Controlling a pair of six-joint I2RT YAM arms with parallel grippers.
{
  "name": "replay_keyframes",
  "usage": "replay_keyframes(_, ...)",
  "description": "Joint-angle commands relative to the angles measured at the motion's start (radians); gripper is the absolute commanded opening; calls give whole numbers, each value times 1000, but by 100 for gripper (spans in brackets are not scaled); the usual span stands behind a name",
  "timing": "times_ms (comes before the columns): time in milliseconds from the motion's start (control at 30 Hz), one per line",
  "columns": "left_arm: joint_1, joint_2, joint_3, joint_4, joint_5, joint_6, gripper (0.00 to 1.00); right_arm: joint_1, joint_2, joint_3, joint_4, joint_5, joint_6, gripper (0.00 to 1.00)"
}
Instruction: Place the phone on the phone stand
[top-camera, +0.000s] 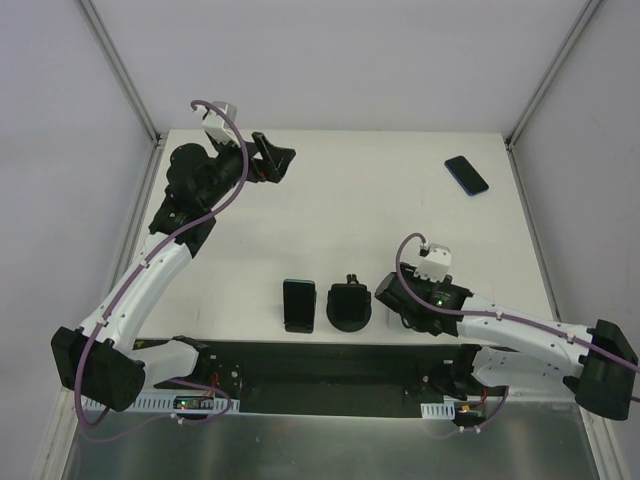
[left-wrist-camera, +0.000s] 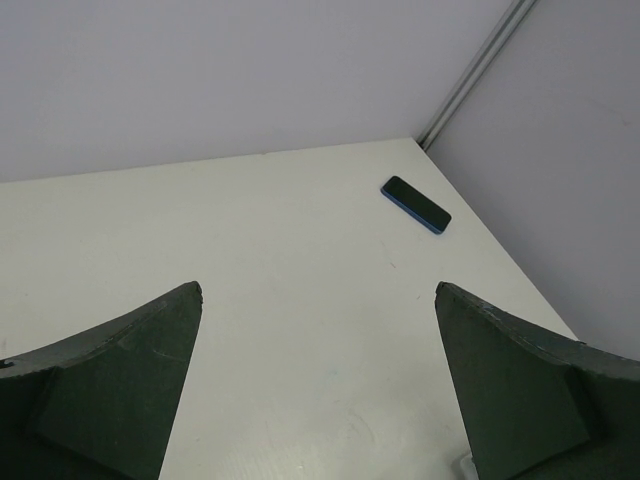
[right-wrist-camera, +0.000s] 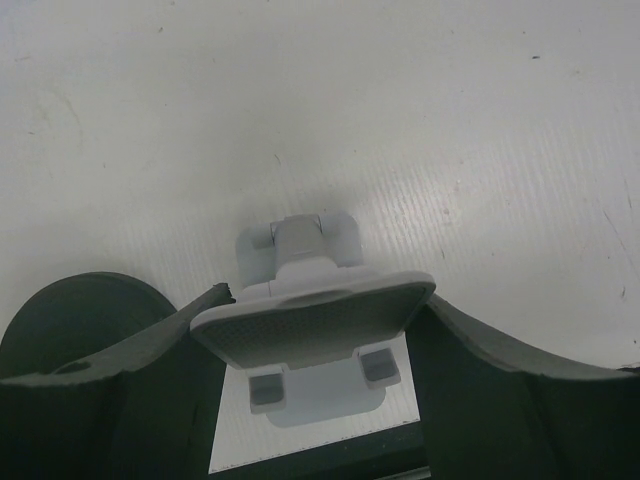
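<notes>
Showing two robot arms over a white bench (top-camera: 380, 200), with the task barely begun. The left gripper (left-wrist-camera: 318, 290) hangs near the far left corner, its two dark fingers spread wide with nothing between them. Its camera looks across bare bench toward the phone (left-wrist-camera: 416, 203). The phone, a dark slab with a blue rim, lies flat by the far right corner, well apart from both arms.

The right gripper (right-wrist-camera: 327, 297) sits low at the near edge, right of centre. Between its fingers is the phone stand (right-wrist-camera: 315, 325), a pale hinged piece with a grey padded plate. The plate's side edges meet or nearly meet both fingers, and I cannot tell whether they press on it or only bracket it.

Judged from this, nothing is done yet. The phone has to be picked up, carried across to the near edge and set on the plate.

Some things are hard to make out. From above, the pale stand does not show clearly beside the right gripper. Two dark objects appear at the near edge, a round-based shape (top-camera: 350, 305) just beside the gripper and a rectangular slab (top-camera: 298, 305) to its left, and neither can be identified. The stand's lower part is partly hidden behind its own plate
</notes>
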Motion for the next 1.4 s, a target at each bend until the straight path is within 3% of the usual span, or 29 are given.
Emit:
replay_keyframes(0,12,-40,-16,27,20,28,99,47,73,68,-148,110,232,1)
replay_keyframes(367,12,-51,-22,27,9,37,99,67,110,65,-86,38,139,10)
replay_keyframes(567,13,-57,-26,29,6,44,99,70,82,41,-51,-5,90,28)
replay_keyframes(667,12,-58,-26,27,8,42,99,69,61,32,-12,-20,39,43)
replay_keyframes(800,12,-55,-25,27,12,44,99,66,45,68,-1,-31,-46,74)
replay_keyframes(933,12,-55,-25,27,15,44,99,61,-11,116,-7,-14,-166,93)
replay_keyframes(1167,12,-57,-25,29,23,41,99,-20,-113,180,-12,-51,-310,98)
replay_keyframes(1367,12,-32,-8,26,58,42,99,-344,-127,219,196,-333,-595,99)
